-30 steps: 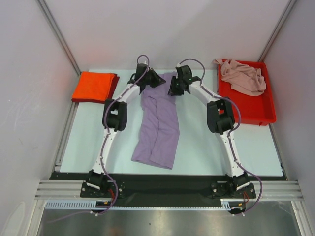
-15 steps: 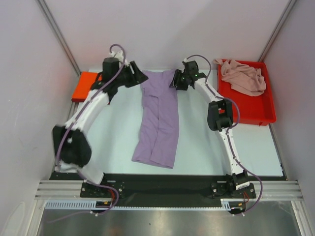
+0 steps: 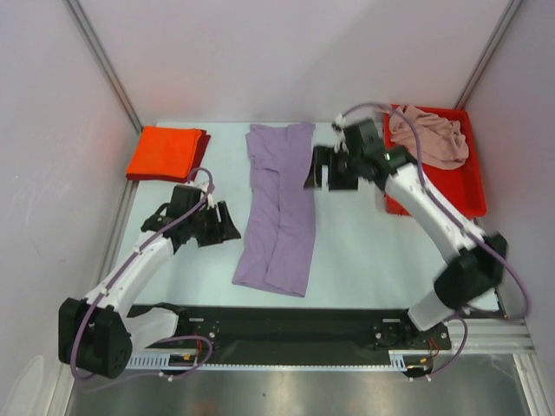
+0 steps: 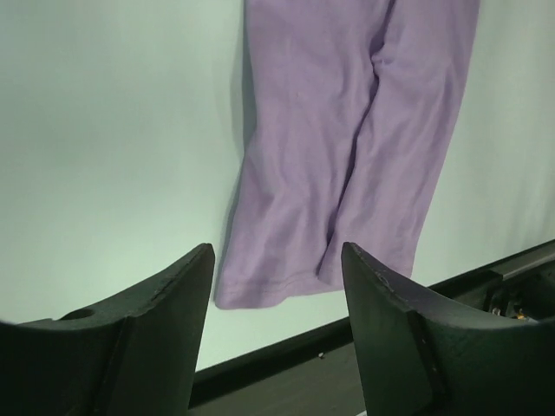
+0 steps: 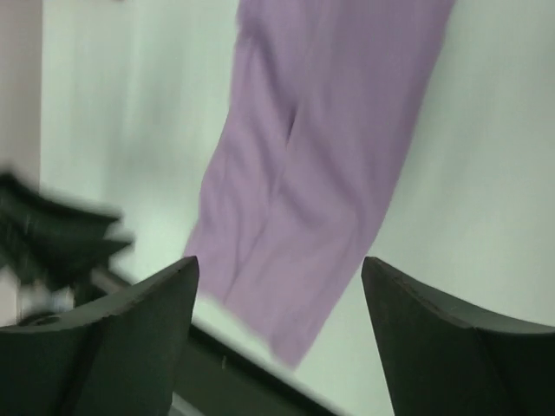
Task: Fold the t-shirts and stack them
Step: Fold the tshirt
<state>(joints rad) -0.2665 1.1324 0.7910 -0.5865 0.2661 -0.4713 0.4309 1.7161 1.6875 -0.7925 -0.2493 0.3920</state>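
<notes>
- One red tray (image 3: 460, 186) sits at the far right of the worktop (image 3: 364, 251) in the top view. A crumpled pale pink t-shirt (image 3: 429, 137) lies inside it.
- A folded orange-red t-shirt (image 3: 165, 152) lies at the far left corner. The lavender t-shirt (image 3: 279, 208) lies as a long strip down the middle.
- The left hand (image 3: 231, 224) is spread and empty just left of the strip. The right hand (image 3: 314, 172) is spread and empty just right of its far half.
- Pale walls close in the light green surface on the left, far and right sides.
- Left wrist view: the left hand (image 4: 276, 251) stands wide apart, holding nothing, with the lavender t-shirt (image 4: 347, 130) flat beyond it.
- Right wrist view, blurred: the right hand (image 5: 279, 264) is likewise spread and empty above the lavender t-shirt (image 5: 321, 130).
</notes>
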